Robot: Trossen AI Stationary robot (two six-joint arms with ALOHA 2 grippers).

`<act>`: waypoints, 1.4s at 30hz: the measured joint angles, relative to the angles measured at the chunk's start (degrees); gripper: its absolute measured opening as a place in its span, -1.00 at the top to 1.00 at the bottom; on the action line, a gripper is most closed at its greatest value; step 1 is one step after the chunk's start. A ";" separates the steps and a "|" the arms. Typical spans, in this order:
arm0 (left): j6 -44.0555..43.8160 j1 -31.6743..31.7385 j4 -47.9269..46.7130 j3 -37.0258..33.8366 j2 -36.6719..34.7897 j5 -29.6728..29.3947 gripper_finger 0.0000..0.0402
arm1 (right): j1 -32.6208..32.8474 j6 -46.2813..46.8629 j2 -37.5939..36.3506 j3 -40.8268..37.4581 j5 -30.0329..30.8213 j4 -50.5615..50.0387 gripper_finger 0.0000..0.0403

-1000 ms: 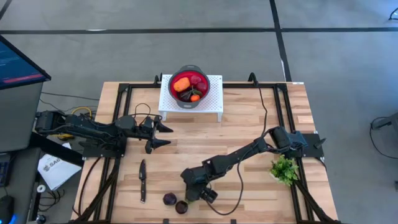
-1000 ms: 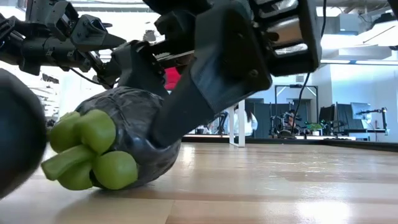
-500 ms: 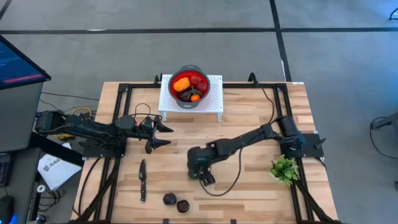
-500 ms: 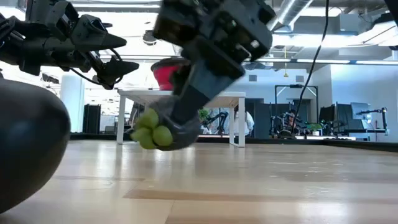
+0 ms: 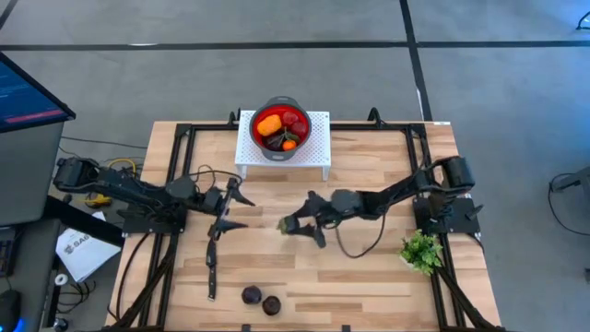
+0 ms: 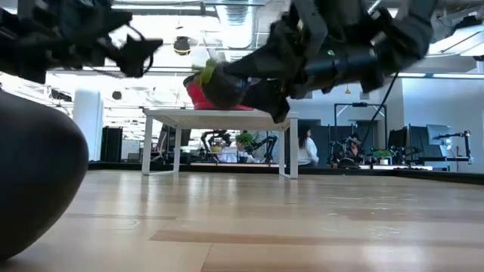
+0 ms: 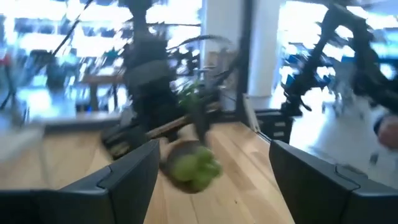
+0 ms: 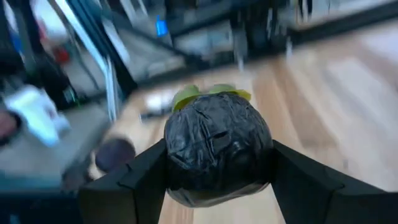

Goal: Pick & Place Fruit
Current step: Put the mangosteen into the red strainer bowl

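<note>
- Two hands over the desk point(image 5: 369, 267): the left hand point(image 5: 232, 208) moves mid-left, fingers apart and empty, clear of the traffic.
- Knife point(image 5: 210, 273) lies near the front edge, with two dark fruits point(image 5: 261, 300) beside it, waiting to be picked.
- Mid-desk, the right hand point(image 5: 297, 224) is clamped on a dark, green-topped fruit point(image 8: 216, 148), carried high.
- Bowl point(image 5: 279, 128) sits on its white stand at the back, already holding fruit; open boards in between.
- Sprig point(image 5: 421, 251) is far right, well apart.

no readable text anywhere — monitor point(image 5: 28, 97) at the table's left shows only blurred lines, white bag point(image 5: 78, 251) print too small to read.
</note>
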 joint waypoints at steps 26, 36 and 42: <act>23.11 -10.32 0.13 17.29 26.98 -16.40 -0.81 | -4.27 5.63 8.77 -0.75 -9.31 24.52 -0.17; 23.10 -9.38 0.04 17.27 26.45 -17.66 -0.66 | -4.27 5.59 8.76 -0.75 -9.31 23.46 -0.17; 23.19 -8.74 0.00 17.27 26.45 -17.27 -0.62 | -4.29 5.48 8.76 -0.75 -9.31 23.45 -0.17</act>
